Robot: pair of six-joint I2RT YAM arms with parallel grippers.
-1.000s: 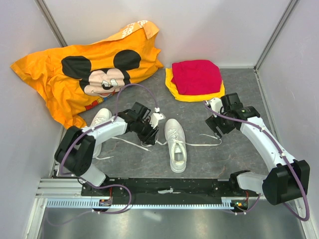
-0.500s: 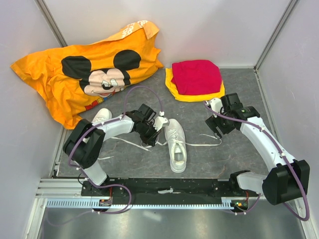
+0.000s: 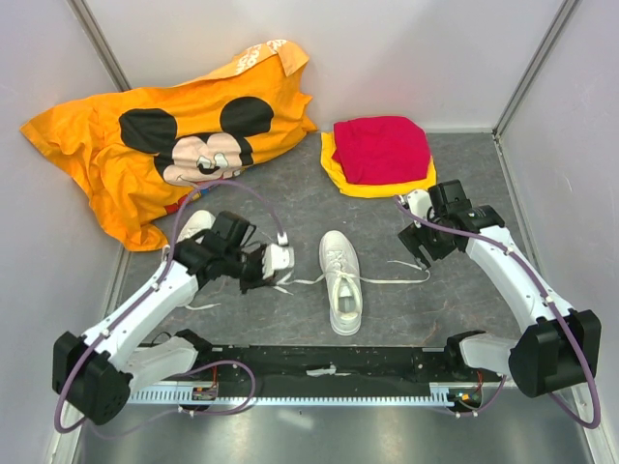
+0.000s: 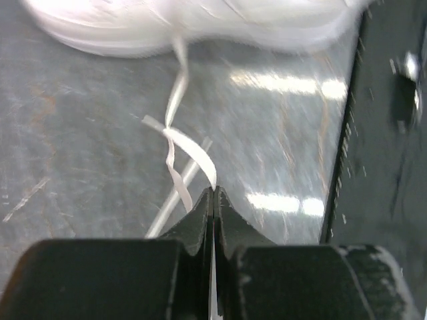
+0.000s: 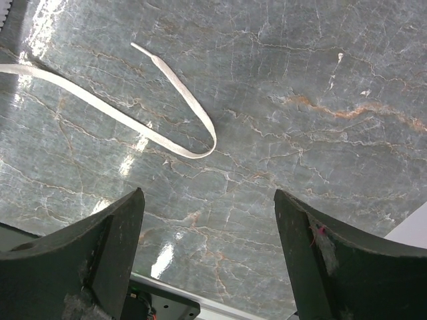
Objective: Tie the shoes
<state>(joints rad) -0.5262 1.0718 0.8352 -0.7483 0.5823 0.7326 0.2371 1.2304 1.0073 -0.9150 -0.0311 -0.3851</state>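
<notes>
Your left claw is pinched tight on a lace of the centre shoe, which lies just right of it on the bench. Your right claw hangs spread above that shoe's other lace.

**Two white sneakers, laces undone**

One white sneaker stands on its sole in the middle, untied. Its right lace lies flat on the table and curls back in a hairpin. Its left lace runs off sideways, its end pinched in the closed left claw. The other sneaker sits well apart to the left, mostly hidden.
</notes>
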